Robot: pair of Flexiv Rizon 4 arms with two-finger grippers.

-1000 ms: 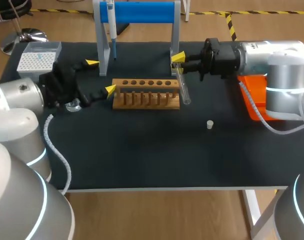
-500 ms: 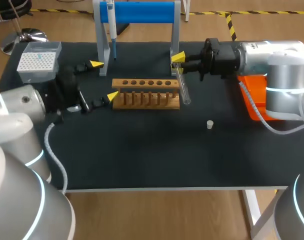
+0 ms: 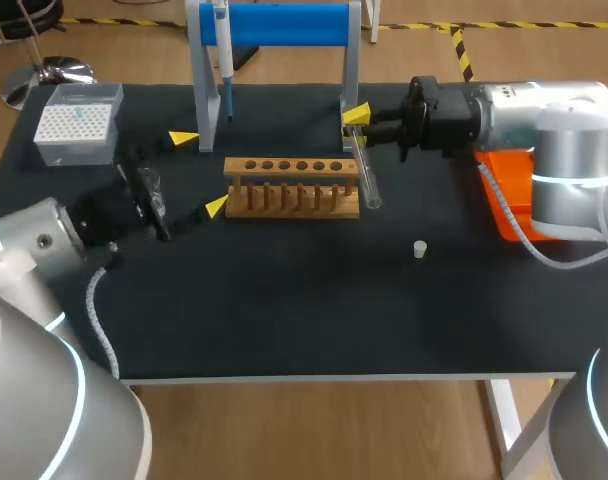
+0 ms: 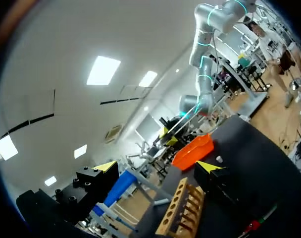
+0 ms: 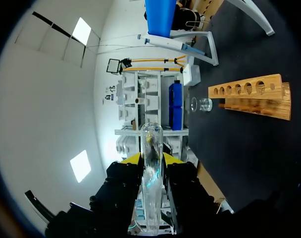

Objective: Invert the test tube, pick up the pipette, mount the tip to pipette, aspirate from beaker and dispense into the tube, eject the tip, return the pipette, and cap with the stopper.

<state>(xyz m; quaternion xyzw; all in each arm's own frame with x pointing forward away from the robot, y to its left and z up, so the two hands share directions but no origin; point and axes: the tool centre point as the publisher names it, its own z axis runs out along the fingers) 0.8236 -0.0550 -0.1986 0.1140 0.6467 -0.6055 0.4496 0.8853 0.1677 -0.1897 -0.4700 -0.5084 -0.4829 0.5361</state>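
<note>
Status: still on step one, by my read. Right gripper (image 3: pixel 355 121) is clamped on the test tube (image 3: pixel 364 170), both yellow tips pinching it from two sides in the right wrist view. The tube is held roughly level just off the 3 o'clock end of the wooden rack (image 3: pixel 292 187), free end well above the table (image 3: pixel 284 310). That free end looks rounded in the wrist view, but I can't confirm the mouth's orientation. It is not seated in any rack hole yet. Left gripper (image 3: pixel 200 172) is wide open and holds nothing, sitting at the rack's 9 o'clock with one tip close to the rack's end. Everything downstream looks untouched: the pipette (image 3: pixel 222 50) hangs on the blue stand (image 3: pixel 284 25) at the rack's 12 o'clock. The tip box (image 3: pixel 76 122) sits at 10 o'clock, the stopper (image 3: pixel 420 249) lies loose at 4 o'clock, well apart from the tube. The beaker (image 5: pixel 202 104) stands past the rack's 9 o'clock end. Left to do: seat the tube, fetch the pipette, mount a tip, aspirate, dispense, eject, return, cap. So roughly one step of eight underway, none visibly complete.
</note>
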